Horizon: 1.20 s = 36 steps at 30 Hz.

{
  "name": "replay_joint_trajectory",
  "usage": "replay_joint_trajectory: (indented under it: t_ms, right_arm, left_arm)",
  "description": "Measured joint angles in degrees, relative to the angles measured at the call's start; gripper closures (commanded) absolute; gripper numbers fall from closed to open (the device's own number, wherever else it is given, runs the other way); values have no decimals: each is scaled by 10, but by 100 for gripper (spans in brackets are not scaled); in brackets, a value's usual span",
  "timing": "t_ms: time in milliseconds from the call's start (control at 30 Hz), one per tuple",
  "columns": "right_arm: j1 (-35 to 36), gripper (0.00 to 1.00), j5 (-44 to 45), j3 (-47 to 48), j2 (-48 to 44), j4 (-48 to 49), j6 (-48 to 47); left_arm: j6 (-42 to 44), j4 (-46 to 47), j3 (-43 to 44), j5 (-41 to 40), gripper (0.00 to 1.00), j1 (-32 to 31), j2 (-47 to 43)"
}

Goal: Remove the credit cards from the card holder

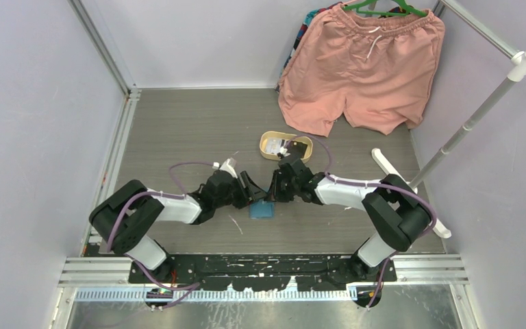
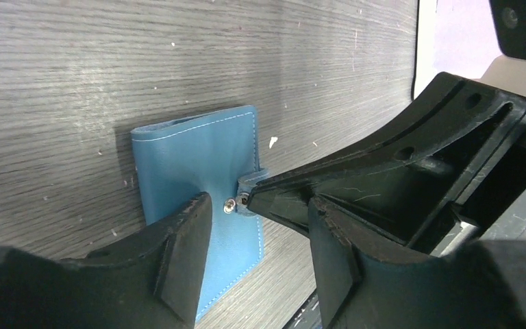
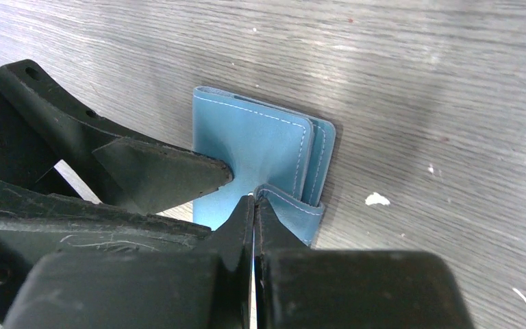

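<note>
Holder (image 1: pixel 262 210) folded, flat on the table, just short of the tray (image 1: pixel 263 145). Right gripper (image 3: pixel 254 205) pinches its snap tab (image 3: pixel 294 212). Left gripper (image 2: pixel 259 203) spread, 1 finger (image 2: pixel 188 233) on the cover. Cards unseen.

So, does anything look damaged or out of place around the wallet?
Nothing damaged. The card holder lies closed, its cover smooth at the left gripper's finger, and the right gripper pinches the snap tab in shut jaws. White crumbs litter the table beside it.
</note>
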Motion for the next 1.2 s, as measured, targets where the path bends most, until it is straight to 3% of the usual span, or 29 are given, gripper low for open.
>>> replay_joint_trajectory:
  t_ms: [500,800,1200]
  right_arm:
    - [5,99,-5,0,23,54,8]
    - [5,99,-9,0,26,57,8]
    - [5,99,-10,2,26,53,7]
  left_arm:
    - [20,-98,-16,-31,40,27,-86]
    - [46,-162,-17,-50,54,32,-94]
    - [53,-126,-18,-48,73,35,-61]
